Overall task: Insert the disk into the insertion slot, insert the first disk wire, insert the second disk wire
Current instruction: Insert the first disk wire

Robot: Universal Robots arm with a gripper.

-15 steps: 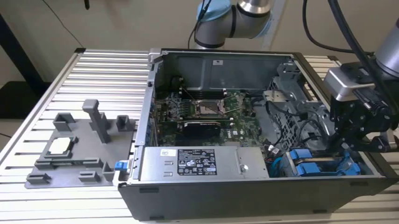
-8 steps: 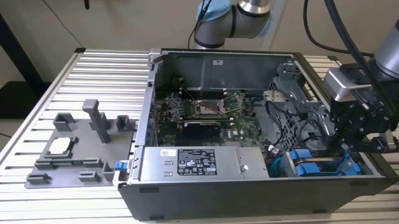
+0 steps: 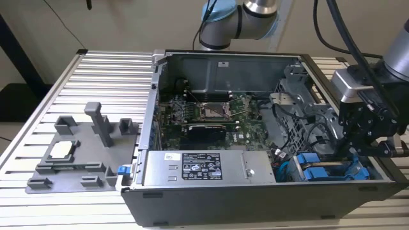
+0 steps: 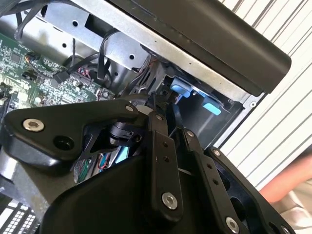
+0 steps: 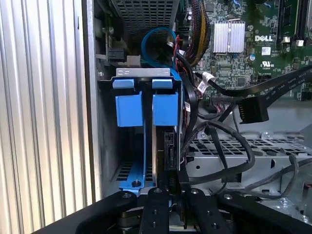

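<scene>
Gripper (image 5: 174, 191) poised at the disk (image 5: 165, 142), which sits in the slot (image 5: 105, 146) at a corner of the computer case (image 3: 255, 203). Whether it is spread or pinching cannot be told. The disk is likely heavy, rigid and fragile, best held by its blue tabs (image 5: 165, 109).

One arm (image 3: 246, 21) — grey tube sections, silvery joints with pale blue caps. Stands at the back of the exterior view, then shows again high on the exterior view's right, with the wrist (image 3: 399, 52) angled downward. Carries a silver block (image 3: 348, 85) below the wrist and, under that, a black gripper (image 3: 365, 143) pointing down and leaning slightly toward the exterior view's left. Hangs low — gripper tip at the arm's lowest point. Shows, in both wrist views, the gripper (image 4: 168, 119) (image 5: 170, 207) as black jointed bars studded with silver screws.
</scene>
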